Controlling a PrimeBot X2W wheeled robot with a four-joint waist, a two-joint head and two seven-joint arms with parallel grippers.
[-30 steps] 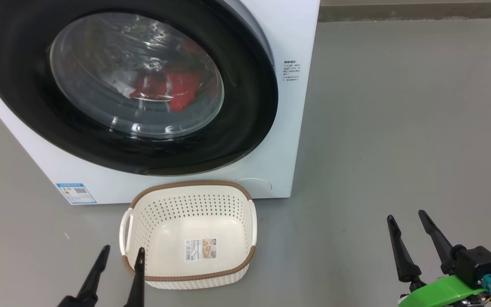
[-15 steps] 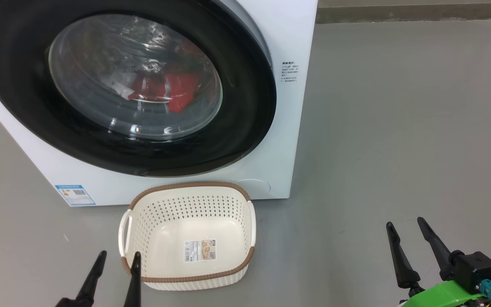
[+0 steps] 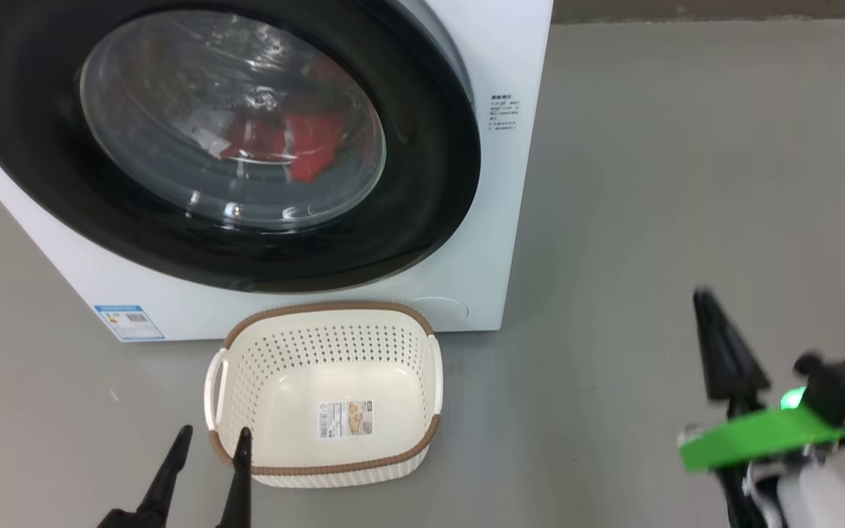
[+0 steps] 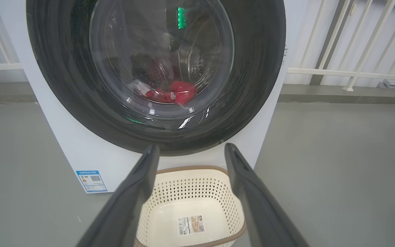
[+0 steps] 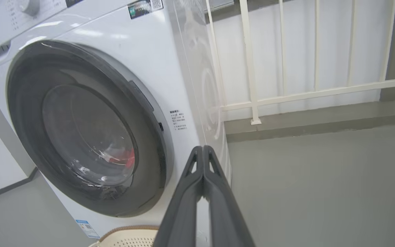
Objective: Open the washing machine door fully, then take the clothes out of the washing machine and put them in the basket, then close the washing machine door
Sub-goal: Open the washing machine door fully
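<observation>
The white washing machine [image 3: 499, 66] [image 4: 63, 151] [image 5: 156, 51] stands ahead with its door [image 3: 422, 183] [image 4: 259, 68] [image 5: 26, 120] shut, the black ring flush on the front. Red and white clothes [image 3: 305, 143] [image 4: 180, 92] [image 5: 127, 157] lie in the drum behind the glass. On the floor in front of the machine sits the cream basket [image 3: 320, 345] [image 4: 190, 188] [image 5: 129, 230], with nothing in it but its paper label. My left gripper [image 3: 214, 433] [image 4: 191, 147] is open, just left of the basket's near corner. My right gripper [image 3: 707, 299] [image 5: 202, 148] is shut on nothing, raised over the floor right of the machine.
Grey floor [image 3: 686, 183] stretches to the right of the machine. A white railing [image 5: 252, 68] [image 4: 348, 72] on a low curb runs behind it. A blue label sticker [image 3: 129, 323] marks the machine's lower left front.
My right gripper has lifted and swung upward in the head view, and its fingers have come together from open to shut. The left gripper, basket and door have stayed put.
</observation>
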